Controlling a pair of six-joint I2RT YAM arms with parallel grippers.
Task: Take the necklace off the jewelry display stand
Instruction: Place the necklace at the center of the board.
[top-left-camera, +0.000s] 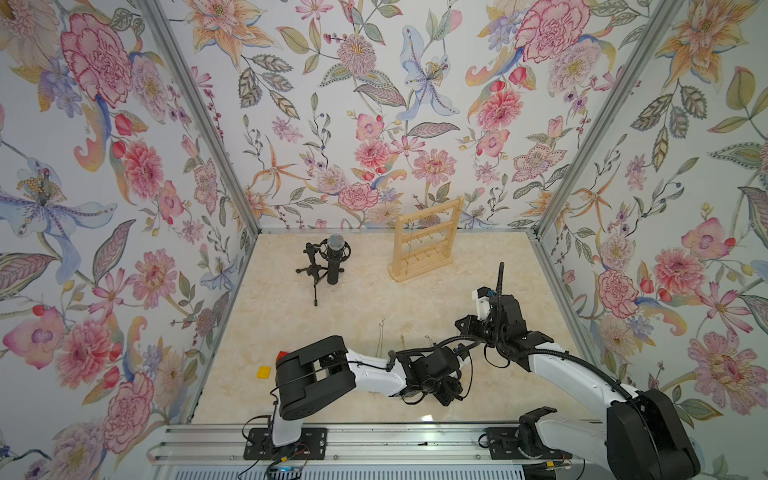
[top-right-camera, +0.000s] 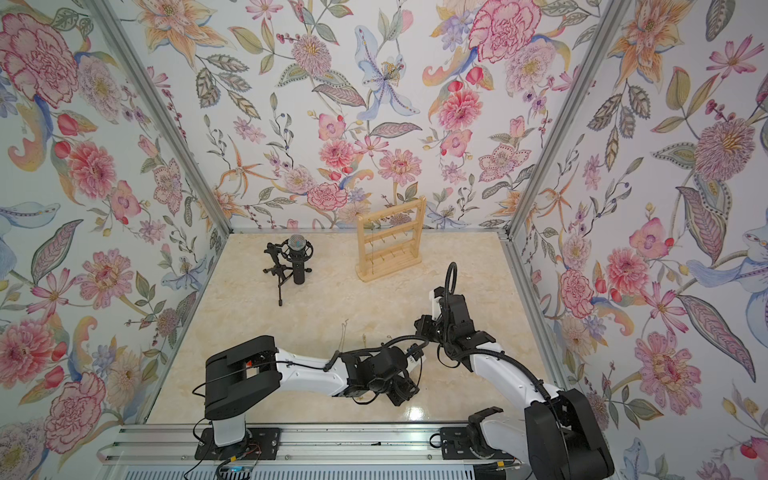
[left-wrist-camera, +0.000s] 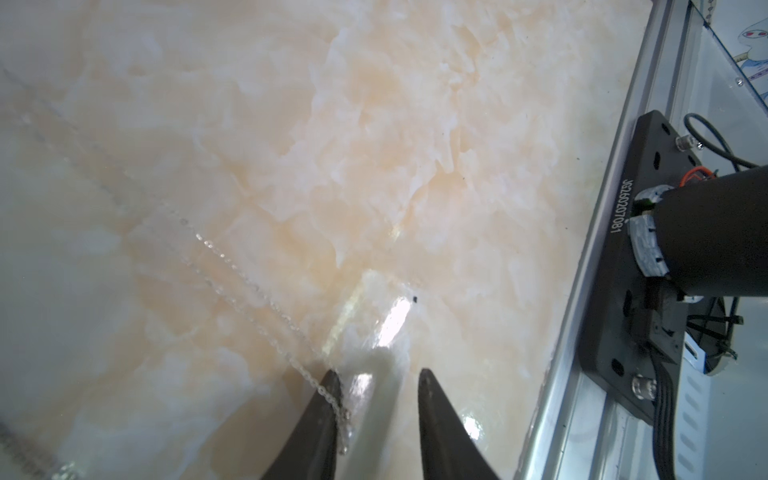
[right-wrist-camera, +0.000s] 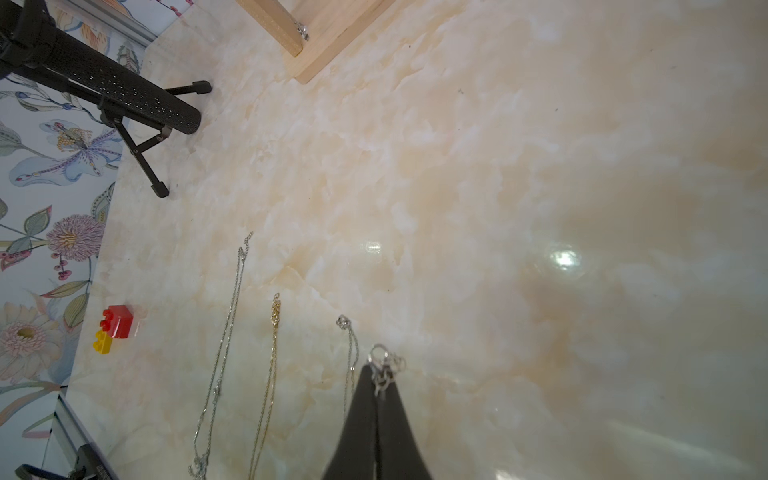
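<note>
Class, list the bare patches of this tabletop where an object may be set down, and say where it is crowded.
Bare: the middle band of the table between the microphone tripod, the jewelry display stand and the chains; also the strip right of the stand. Crowded: the near edge, with chains, toy bricks, the left hand and right hand.

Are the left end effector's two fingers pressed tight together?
No, the left end effector has its jaws apart, with tabletop showing between them.

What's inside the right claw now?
The right claw is shut on the clasp end of a silver necklace; its ring sticks out past the tips. How much chain is pinched inside is hidden.
</note>
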